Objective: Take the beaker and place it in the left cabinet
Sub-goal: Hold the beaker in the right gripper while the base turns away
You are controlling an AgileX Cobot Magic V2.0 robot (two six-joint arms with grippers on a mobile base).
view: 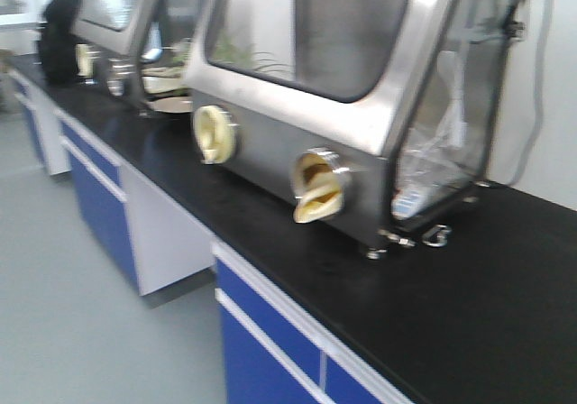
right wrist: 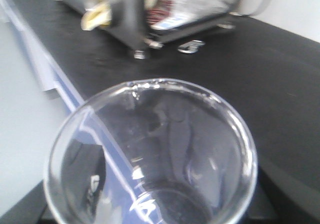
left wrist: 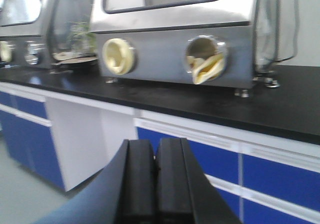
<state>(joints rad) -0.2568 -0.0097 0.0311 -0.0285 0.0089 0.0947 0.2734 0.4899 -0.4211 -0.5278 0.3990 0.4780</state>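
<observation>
Clear glass beaker: smooth, glossy, bright glints on rim. Big box-shaped metal glove chamber: brushed-steel look, satin sheen; its right side panel is clear and shiny. Cream port gloves: rubbery, dull. Black surface: smooth, low sheen, soft reflections. Blue cabinet fronts: smooth, semi-gloss. Black fingers on the left arm: matt plastic, smooth.

Front view down the bench, wrists nearer (glovebox shared)
</observation>
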